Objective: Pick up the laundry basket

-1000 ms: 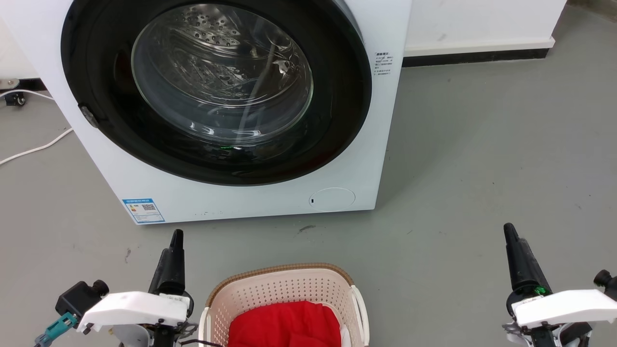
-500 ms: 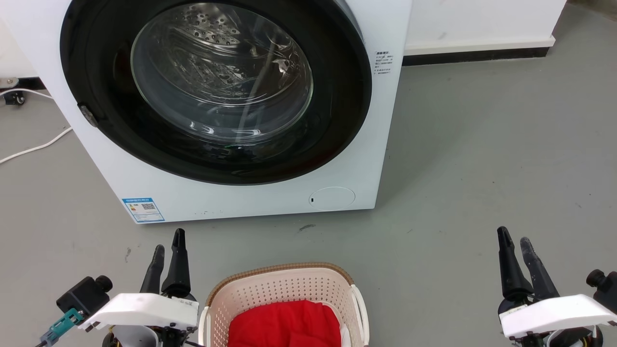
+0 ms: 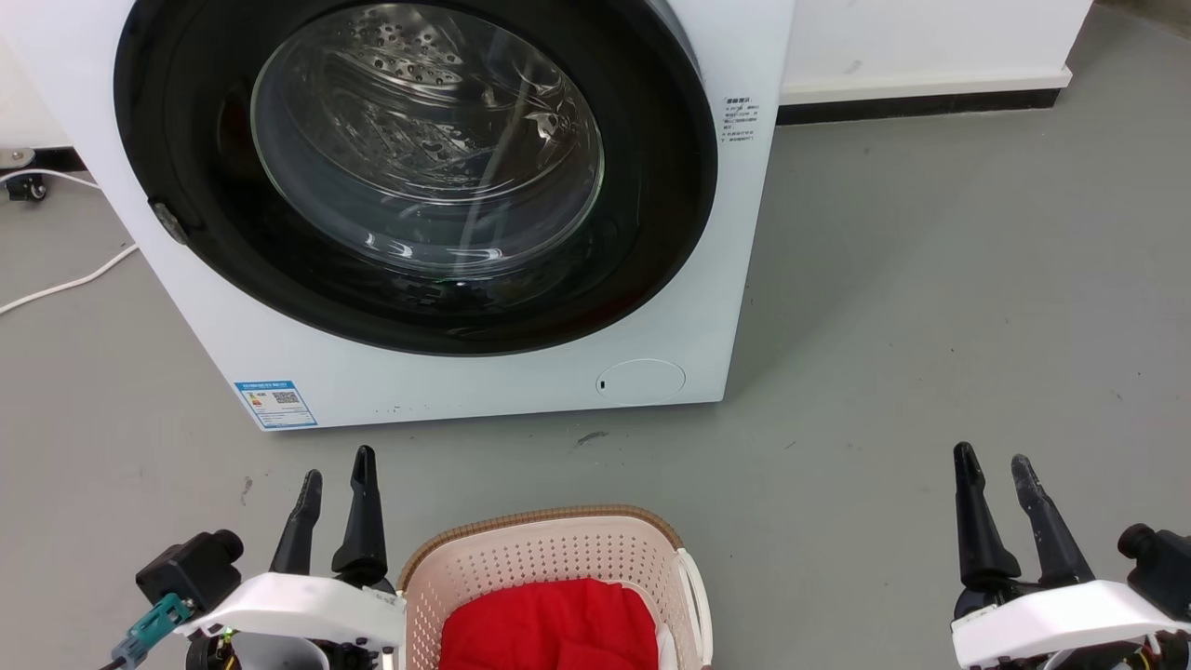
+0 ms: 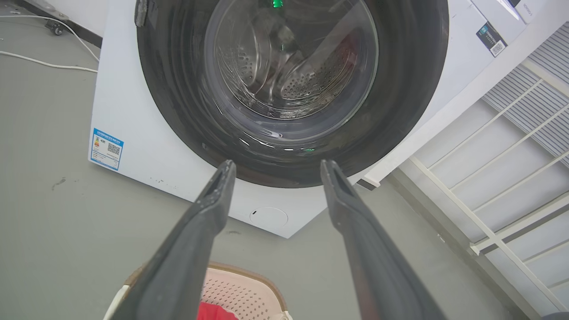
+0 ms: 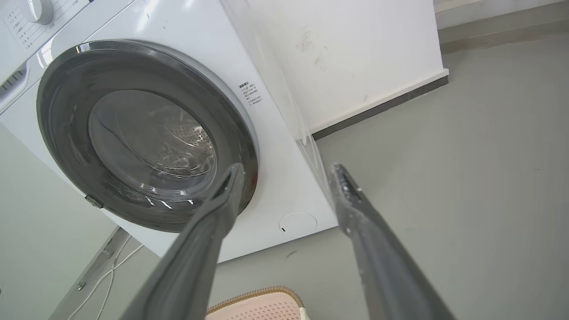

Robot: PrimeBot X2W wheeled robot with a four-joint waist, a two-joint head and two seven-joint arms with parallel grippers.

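The laundry basket (image 3: 549, 558), cream-white and perforated with a brown ribbed rim, stands on the grey floor at the bottom middle of the head view, with a red cloth (image 3: 549, 628) inside. A corner of the laundry basket (image 4: 240, 291) appears low in the left wrist view, and the top of the laundry basket (image 5: 262, 306) low in the right wrist view. My left gripper (image 3: 337, 463) is open just left of the basket, holding nothing. Well off to the basket's right, my right gripper (image 3: 992, 458) is open and holds nothing too.
A white front-loading washer (image 3: 447, 214) with its round glass door shut stands just beyond the basket. A white cable (image 3: 65, 284) runs over the floor at far left. A wall base (image 3: 921, 98) lies at back right, with bare grey floor (image 3: 930, 307) before it.
Both grippers have turned, staying open. The left gripper has shifted slightly right, closer to the basket; the right one has edged a little left. The basket has not moved.
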